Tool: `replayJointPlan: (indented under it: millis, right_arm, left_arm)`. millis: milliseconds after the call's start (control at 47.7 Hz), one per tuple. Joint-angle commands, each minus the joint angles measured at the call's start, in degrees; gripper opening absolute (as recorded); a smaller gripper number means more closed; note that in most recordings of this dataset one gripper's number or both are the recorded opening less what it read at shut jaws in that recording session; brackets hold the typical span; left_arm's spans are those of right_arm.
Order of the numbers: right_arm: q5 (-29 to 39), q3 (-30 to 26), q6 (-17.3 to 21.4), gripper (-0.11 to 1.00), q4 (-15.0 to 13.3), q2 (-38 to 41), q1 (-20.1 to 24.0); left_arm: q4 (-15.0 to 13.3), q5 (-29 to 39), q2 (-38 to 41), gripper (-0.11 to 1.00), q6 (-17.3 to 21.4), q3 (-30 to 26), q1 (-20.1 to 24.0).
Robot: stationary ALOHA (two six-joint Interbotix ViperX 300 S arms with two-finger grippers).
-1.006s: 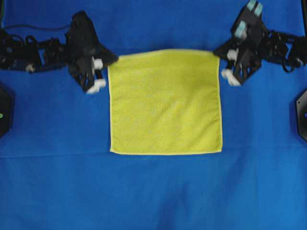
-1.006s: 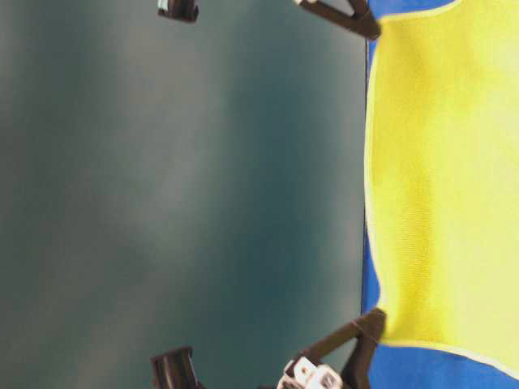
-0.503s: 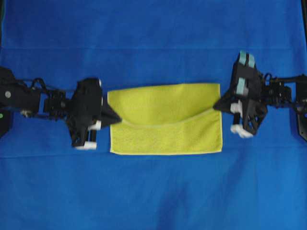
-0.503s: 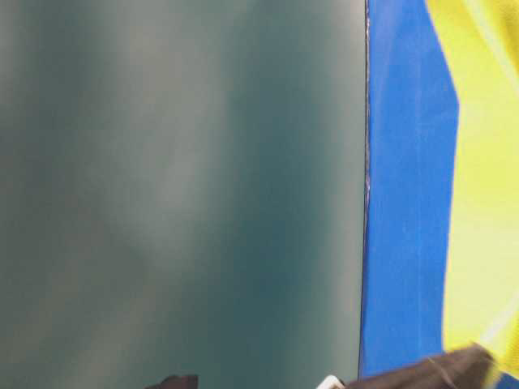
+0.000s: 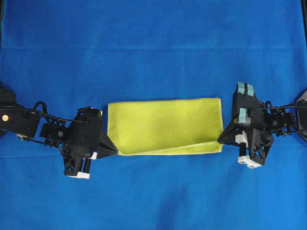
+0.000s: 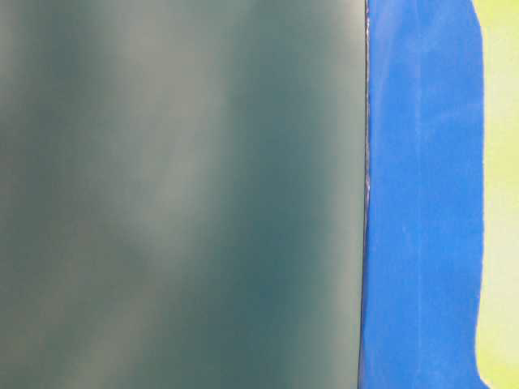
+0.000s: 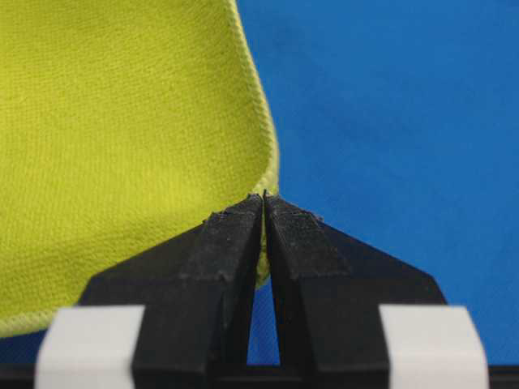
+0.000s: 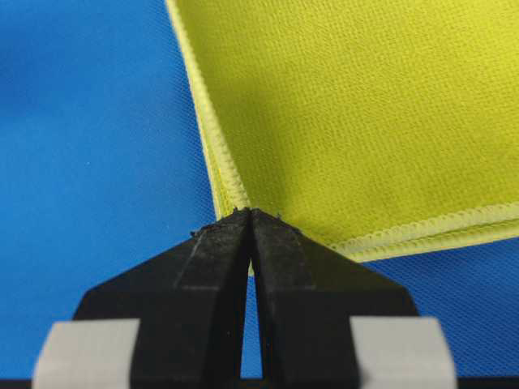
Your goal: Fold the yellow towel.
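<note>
Across the middle of the blue cloth (image 5: 153, 191) the yellow towel (image 5: 163, 125) now lies as a wide, low band, doubled over on itself. A second ago it was spread out as a full square and I had its two far corners; half a second ago the carried edge was sagging halfway across the lower half. Now that edge has come down almost onto the near hem, so the first fold is all but made.

My left gripper (image 5: 114, 151) is pinched tight on the towel's left carried corner, right at the near-left end of the band; in the left wrist view the cloth curls up out of the closed tips (image 7: 263, 203) and still stands a little off the table there. My right gripper (image 5: 221, 140) is likewise clamped on the right carried corner, and its wrist view shows two hems stacked almost together just beside the tips (image 8: 247, 215).

From above, the match is not quite even: along the near edge a thin wedge of the lower layer shows towards the right, so the upper layer sits slightly askew. I judge that a small tug would square the corners before I let go.

The table-level view gives only a strip of blue cloth and a sliver of yellow at its right edge (image 6: 503, 194); neither gripper shows there.
</note>
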Motion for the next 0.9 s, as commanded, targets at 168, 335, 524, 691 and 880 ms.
replayJointPlan:
  millis: [168,335,524,691,880]
  right_arm:
    - [0.97,-1.41,0.09,0.01,-0.79,0.53,0.18]
    - [1.05,-1.49,0.18,0.02,-0.7,0.62,0.09]
    - [1.05,-2.46,-0.18,0.37,-0.88,0.53,0.09]
    - [1.67,-4.04,-0.44,0.66,-3.96,-1.14,-0.97]
    - [5.19,-4.75,-0.35,0.63,-6.86,-1.85,-8.0]
  left_arm:
    - [0.09,0.26,-0.26,0.03,0.09,-1.23,1.14]
    - [0.0,0.44,-0.18,0.12,0.09,-1.41,1.76]
    - [0.0,2.99,-0.79,0.67,0.26,-1.23,1.76]
    - [0.0,6.94,-3.43,0.6,0.97,-1.41,5.19]
    - [0.09,8.17,-4.57,0.58,1.32,-1.05,10.9]
